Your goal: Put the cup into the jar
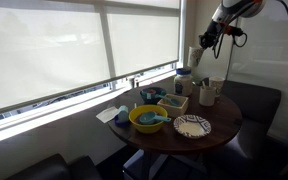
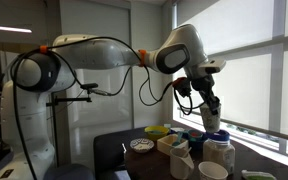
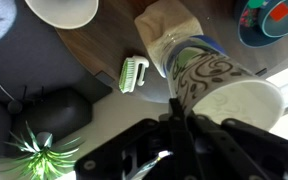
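Note:
My gripper [image 1: 206, 43] is high above the round table's far side, shut on the cup [image 1: 197, 56]. It also shows in an exterior view [image 2: 209, 104], with the pale cup [image 2: 213, 119] hanging below it. In the wrist view the cup [image 3: 222, 84] fills the middle, tilted. Its inside is cream and its wall shows brown swirls. My finger [image 3: 175, 108] clamps its rim. The jar [image 1: 184, 79], pale grey with blue on top, stands on the table below. It shows in the other exterior view [image 2: 220, 150] and in the wrist view [image 3: 174, 50], partly hidden behind the cup.
On the table [image 1: 224, 125] are a yellow bowl [image 1: 148, 119], a tan box [image 1: 172, 102], a white mug [image 1: 208, 95] and a patterned plate [image 1: 192, 126]. A small green-white brush [image 3: 132, 72] lies near the table edge. A window runs behind, with a dark seat [image 1: 254, 100] beside the table.

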{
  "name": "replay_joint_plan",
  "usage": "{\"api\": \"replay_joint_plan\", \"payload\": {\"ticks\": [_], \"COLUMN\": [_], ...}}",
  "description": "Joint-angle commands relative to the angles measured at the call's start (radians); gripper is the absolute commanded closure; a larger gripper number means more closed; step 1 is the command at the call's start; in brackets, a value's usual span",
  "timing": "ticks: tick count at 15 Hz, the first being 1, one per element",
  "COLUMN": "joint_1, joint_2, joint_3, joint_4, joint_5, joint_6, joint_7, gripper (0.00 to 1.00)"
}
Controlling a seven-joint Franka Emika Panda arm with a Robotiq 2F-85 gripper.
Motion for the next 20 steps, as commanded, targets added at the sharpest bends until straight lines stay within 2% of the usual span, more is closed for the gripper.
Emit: {"api": "replay_joint_plan", "payload": {"ticks": [1,3,6,10,13,14,17,20], "joint_1": [-0.019,-0.03,-0.05,-0.085,-0.096,-0.096,-0.088,-0.088], "joint_2": [0.179,0.241,0.299,0.344,0.373,0.348,0.344,0.347], "joint_3": [0.007,0.015,0.028,0.046,0.044,0.047,0.046,0.042], "joint_4": [0.249,0.345,0.457,0.567,0.625,0.564,0.534,0.516], "joint_5": [-0.019,-0.002,0.015,0.037,0.08,0.102,0.135,0.121], "joint_6": [-0.042,-0.053,-0.139,-0.279,-0.311,-0.279,-0.256,-0.254], "joint_7": [-0.057,-0.09,-0.128,-0.188,-0.208,-0.212,-0.213,-0.236], "gripper": [0.99,0.99,0.99,0.99,0.99,0.99,0.99,0.99]}}
